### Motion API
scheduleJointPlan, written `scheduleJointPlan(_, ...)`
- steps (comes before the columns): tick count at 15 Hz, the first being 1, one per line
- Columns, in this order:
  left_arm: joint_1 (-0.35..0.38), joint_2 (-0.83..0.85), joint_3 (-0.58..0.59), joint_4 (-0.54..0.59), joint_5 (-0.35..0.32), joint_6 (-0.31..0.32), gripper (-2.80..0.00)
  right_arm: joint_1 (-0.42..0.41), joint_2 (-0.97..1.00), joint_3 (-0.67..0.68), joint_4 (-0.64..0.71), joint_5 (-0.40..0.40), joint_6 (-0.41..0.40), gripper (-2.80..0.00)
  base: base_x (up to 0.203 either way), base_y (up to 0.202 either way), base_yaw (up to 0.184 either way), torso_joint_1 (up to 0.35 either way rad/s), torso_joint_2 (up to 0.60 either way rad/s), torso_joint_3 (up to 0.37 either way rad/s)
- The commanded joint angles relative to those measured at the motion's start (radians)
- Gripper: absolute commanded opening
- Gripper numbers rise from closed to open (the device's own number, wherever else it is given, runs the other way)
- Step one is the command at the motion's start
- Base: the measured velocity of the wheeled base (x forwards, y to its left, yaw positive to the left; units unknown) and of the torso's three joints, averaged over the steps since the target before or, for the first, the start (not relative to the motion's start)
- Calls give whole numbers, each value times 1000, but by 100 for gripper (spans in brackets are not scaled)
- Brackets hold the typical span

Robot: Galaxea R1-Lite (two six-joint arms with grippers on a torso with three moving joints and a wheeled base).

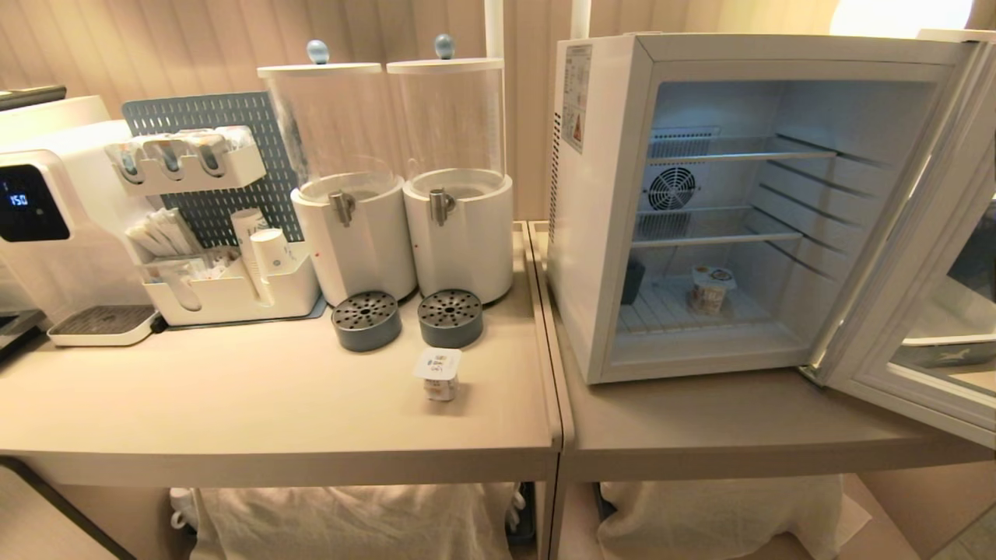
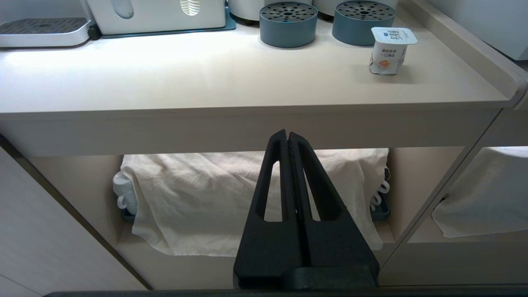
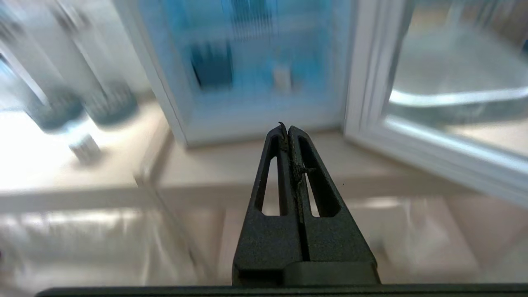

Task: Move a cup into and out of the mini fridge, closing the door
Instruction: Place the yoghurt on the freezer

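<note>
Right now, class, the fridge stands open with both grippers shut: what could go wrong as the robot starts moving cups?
1. The right gripper faces the white mini fridge with its jaws shut; unopened, it might knock over the small foil-lidded cup inside.
2. The pale glass-windowed door juts out on the right, where an arm could hit it.
3. The second foil-lidded cup stands near the beige counter's front, easily nudged off.

Café drinks counter, dispensers (image 1: pixel 405 179), mini fridge (image 1: pixel 607 233)
</note>
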Motion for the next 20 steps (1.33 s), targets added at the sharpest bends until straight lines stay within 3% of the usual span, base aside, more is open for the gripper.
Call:
scheduleJointPlan(1,1,0,0,0,-1,-2,-280,-1,358,-39,-5,4,-13,-280,0,0,0,0,0,0)
scheduleJointPlan(3,1,0,0,0,0,-3,-280,0,614,-38,-81,14,-46,-280,0,0,0,0,0,0)
scheduleJointPlan(4,1,0,0,0,1,-3,-280,1,743,-20,-180,20,-58,-280,0,0,0,0,0,0)
scheduleJointPlan(5,1,0,0,0,1,-5,-280,1,868,8,-320,25,-67,-280,0,0,0,0,0,0)
scheduleJointPlan(9,1,0,0,0,1,-5,-280,10,1444,116,-1095,69,-94,-280,0,0,0,0,0,0)
scheduleJointPlan(12,1,0,0,0,1,-5,-280,43,1743,102,-1460,34,-122,-280,0,0,0,0,0,0)
scheduleJointPlan(14,2,0,0,0,1,-5,-280,63,1816,-19,-1517,-30,-136,-280,0,0,0,0,0,0)
scheduleJointPlan(20,1,0,0,0,1,-5,-280,68,1830,-254,-1347,-78,-144,-280,0,0,0,0,0,0)
